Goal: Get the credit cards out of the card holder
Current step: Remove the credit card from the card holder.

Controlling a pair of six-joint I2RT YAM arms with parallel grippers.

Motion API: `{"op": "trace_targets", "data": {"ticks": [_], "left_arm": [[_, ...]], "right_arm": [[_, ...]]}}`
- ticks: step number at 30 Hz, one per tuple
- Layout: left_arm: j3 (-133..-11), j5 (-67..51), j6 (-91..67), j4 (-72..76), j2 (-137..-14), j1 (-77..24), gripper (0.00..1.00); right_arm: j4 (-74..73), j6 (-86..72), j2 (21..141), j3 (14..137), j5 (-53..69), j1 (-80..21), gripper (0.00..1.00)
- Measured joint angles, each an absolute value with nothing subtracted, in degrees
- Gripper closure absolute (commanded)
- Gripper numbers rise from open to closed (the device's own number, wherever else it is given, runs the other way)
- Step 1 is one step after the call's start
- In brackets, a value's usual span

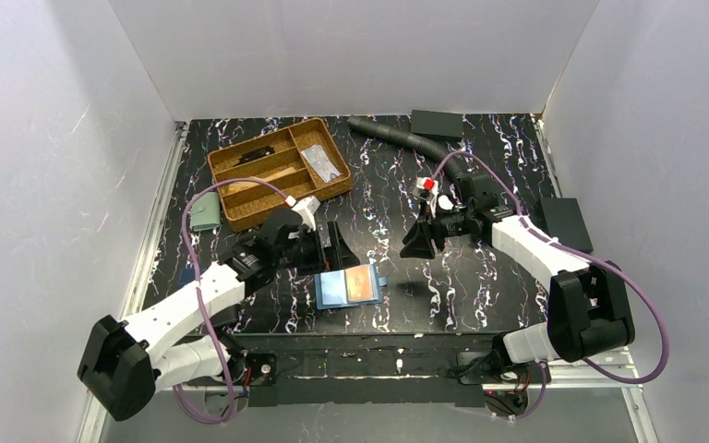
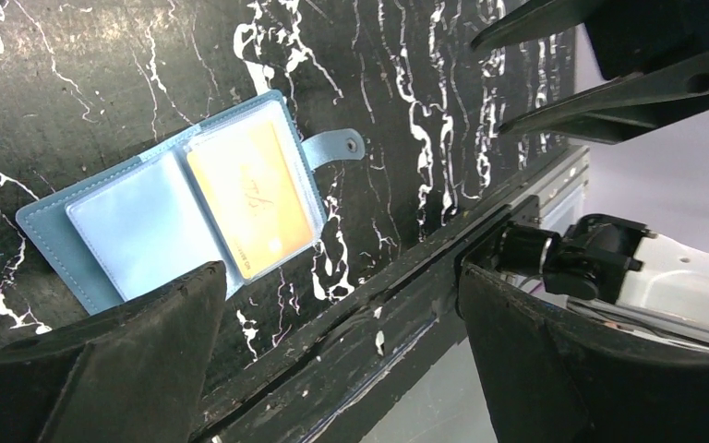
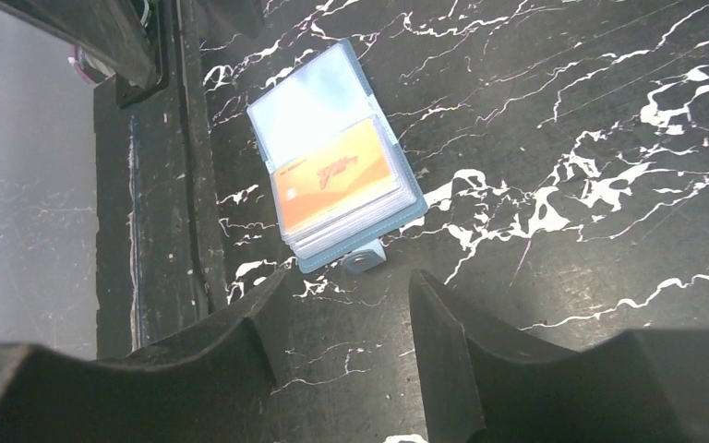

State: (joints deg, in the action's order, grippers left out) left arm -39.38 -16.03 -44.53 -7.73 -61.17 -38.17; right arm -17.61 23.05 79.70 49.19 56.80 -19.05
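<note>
The card holder [image 1: 349,288] is lying open and flat on the desk [image 1: 480,185], at 6 o'clock from the desk centre, near the front edge. The orange credit card [image 1: 362,283] is sitting in its 3 o'clock half and a pale, empty clear sleeve in its 9 o'clock half. The left tool [image 1: 330,245] is hovering at 11 o'clock of the card holder, spread wide and gripping nothing. The right tool [image 1: 419,242] is hanging at 2 o'clock, partly spread and empty.

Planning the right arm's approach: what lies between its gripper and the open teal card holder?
In the right wrist view, only bare black marbled tabletop; the tab of the teal bifold card holder faces the right gripper.
</note>
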Motion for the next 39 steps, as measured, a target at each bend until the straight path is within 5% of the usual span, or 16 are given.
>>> {"op": "trace_targets", "data": {"ticks": [13,20,39], "left_arm": [[-48.07,-1.32,-47.72,-17.39,-73.3,-48.25,0.2],[-59.94,8.67,-54.43,-28.93,-83.9,-53.95,0.37],[-72.71,12.78,-59.0,-41.85,-101.89,-56.49,0.38]], "right_arm": [[-10.57,18.81,79.37,46.33,58.61,-17.58,0.42],[-10.04,17.67,79.37,46.33,58.52,-17.58,0.42],[-9.61,16.51,79.37,46.33,58.46,-17.21,0.43]]}}
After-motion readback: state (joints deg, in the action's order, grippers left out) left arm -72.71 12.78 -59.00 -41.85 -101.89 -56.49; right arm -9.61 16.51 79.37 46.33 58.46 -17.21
